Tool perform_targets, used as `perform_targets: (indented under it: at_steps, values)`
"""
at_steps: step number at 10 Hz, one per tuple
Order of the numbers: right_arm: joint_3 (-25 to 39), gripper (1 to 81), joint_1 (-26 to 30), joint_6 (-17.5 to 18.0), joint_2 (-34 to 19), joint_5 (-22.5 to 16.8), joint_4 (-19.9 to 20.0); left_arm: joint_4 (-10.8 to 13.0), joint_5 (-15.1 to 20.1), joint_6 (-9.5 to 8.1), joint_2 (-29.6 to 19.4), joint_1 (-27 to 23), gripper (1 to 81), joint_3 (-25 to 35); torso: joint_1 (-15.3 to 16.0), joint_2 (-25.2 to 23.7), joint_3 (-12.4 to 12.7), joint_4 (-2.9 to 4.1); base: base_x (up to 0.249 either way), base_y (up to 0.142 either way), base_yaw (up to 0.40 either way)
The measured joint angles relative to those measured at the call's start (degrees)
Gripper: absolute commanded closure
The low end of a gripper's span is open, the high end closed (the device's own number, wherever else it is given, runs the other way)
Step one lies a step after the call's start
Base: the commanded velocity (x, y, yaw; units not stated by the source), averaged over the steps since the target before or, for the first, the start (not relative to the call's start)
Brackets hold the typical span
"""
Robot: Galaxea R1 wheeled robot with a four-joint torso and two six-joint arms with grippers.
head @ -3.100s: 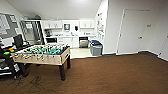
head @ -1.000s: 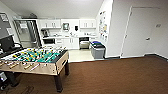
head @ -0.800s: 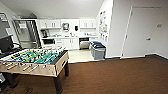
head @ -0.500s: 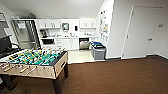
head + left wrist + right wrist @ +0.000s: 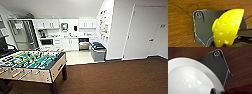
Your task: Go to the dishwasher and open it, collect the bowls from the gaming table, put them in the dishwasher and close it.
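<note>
In the left wrist view, a yellow bowl (image 5: 228, 27) with a dimpled outside hangs above the brown floor, and my left gripper (image 5: 236, 41) is shut on its rim. A glossy white bowl (image 5: 191, 79) is carried the same way by my right gripper (image 5: 216, 91), which is shut on its edge. Far ahead in the kitchenette, the dishwasher (image 5: 83, 45) shows a steel front under the counter with a dark opening above it. The gaming table is in view at the left.
A table-football table (image 5: 53, 68) with a green field stands close at the left on the brown floor. Grey bins (image 5: 98, 52) line the right wall of the kitchenette entry. A steel fridge (image 5: 22, 35) stands at the back left and a white door (image 5: 142, 32) on the right.
The camera has driven forward. The table-football table now sits larger and lower at the left, and the kitchenette is a little nearer. Both bowls stay held.
</note>
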Motion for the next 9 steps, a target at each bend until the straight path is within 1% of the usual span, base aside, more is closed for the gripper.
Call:
perform_targets:
  at_steps: [9]
  values:
    - [-0.02,81.1,-0.07,-0.15,0.96,-0.02,-0.05,-0.02,0.06,0.0,-0.63,-0.16,81.1,-0.11,0.07,0.05,0.0,0.0,0.191,0.0,0.0]
